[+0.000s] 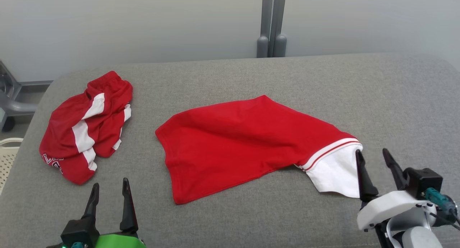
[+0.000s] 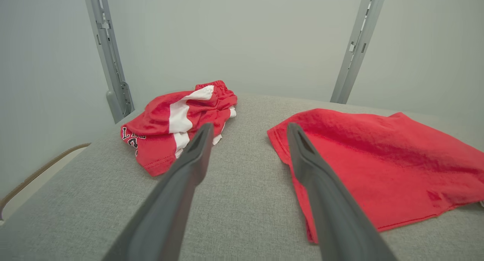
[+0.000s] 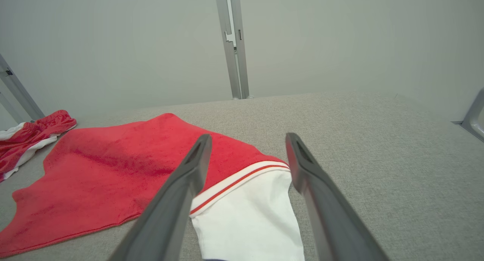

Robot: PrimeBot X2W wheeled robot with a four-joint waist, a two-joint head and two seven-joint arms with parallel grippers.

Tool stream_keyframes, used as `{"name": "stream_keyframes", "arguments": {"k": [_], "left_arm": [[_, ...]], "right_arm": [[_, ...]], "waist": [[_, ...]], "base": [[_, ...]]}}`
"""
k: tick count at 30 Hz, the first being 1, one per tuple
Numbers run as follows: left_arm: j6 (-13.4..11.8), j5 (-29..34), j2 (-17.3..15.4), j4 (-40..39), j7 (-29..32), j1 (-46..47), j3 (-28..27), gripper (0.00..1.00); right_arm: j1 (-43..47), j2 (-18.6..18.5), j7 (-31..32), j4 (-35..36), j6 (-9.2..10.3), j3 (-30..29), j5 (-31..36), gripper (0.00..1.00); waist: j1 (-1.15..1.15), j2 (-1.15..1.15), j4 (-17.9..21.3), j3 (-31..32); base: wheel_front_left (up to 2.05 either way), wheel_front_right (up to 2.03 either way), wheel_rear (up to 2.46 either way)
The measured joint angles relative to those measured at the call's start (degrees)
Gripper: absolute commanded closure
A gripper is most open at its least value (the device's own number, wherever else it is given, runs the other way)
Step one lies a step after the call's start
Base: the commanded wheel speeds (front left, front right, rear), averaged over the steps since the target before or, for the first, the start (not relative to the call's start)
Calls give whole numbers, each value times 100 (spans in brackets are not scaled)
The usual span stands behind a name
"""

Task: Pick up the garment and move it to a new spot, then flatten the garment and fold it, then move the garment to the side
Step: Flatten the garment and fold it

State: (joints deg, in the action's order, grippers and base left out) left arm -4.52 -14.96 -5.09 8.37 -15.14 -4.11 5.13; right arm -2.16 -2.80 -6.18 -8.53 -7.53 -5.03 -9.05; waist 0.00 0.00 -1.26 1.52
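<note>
A red garment [image 1: 237, 143] with a white, red-striped end lies spread on the grey padded table [image 1: 287, 75], near the middle. Its white end [image 1: 336, 172] points toward my right gripper [image 1: 373, 154], which is open just beside that end with nothing between its fingers. In the right wrist view the garment [image 3: 124, 174] lies under and left of the open right gripper [image 3: 245, 140]. My left gripper [image 1: 109, 185] stands open at the lower left, apart from the cloth. In the left wrist view the garment [image 2: 378, 159] lies to the right of the open left gripper [image 2: 247, 130].
A crumpled red and white garment [image 1: 86, 127] lies at the table's left end, also visible as a heap [image 2: 177, 121] ahead of the left fingers. Grey posts [image 1: 271, 25] stand behind the table. A pale basket edge [image 1: 7, 158] shows at far left.
</note>
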Motion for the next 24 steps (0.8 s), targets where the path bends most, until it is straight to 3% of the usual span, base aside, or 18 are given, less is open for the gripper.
{"name": "stream_keyframes", "arguments": {"k": [10,24], "left_arm": [[157,23,-311,143,153,-113,103,0],[121,-33,-367,31,328,-177,138,0]], "right_arm": [[64,3,229,-171,0,627,314,0],[62,4,415,-67,0,621,372,0]], "waist": [[0,0,-144,171],[0,0,-135,126]], "base": [[0,0,0],[0,0,0]]}}
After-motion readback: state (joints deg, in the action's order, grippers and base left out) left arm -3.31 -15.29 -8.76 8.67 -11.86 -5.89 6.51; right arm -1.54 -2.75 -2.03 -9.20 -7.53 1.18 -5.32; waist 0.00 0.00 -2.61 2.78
